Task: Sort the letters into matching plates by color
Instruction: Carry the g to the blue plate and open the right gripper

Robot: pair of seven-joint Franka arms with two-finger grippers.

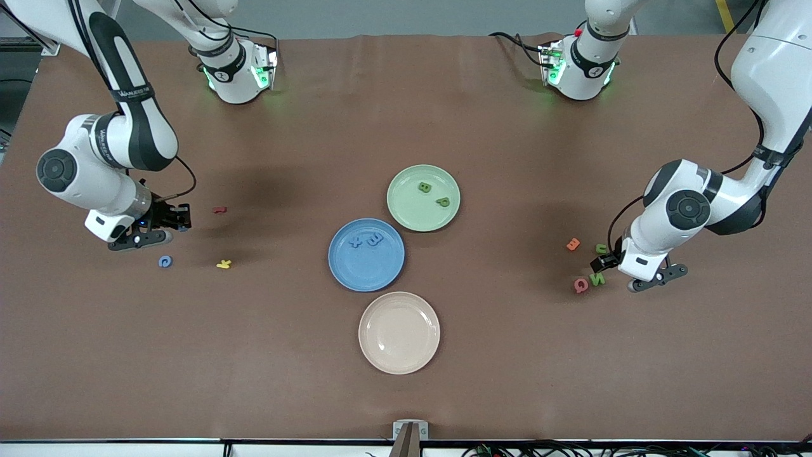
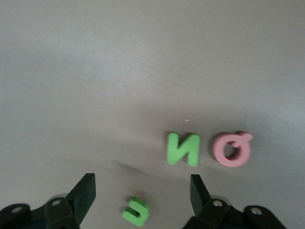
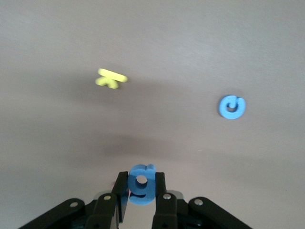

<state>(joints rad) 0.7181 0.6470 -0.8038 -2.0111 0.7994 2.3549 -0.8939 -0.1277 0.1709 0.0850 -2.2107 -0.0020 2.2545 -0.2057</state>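
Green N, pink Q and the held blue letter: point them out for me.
Green N (image 2: 183,150), left wrist view, on its diagonal stroke.
Pink Q (image 2: 232,149), left wrist view, on its ring.
Held blue letter (image 3: 141,187), right wrist view, on its body between the fingers.

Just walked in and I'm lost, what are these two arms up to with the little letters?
They're sorting foam letters by color. The right gripper holds a blue letter above the table's right-arm end. The left gripper is open over a green letter. Two blue letters already lie in the blue plate, two green ones in the green plate.
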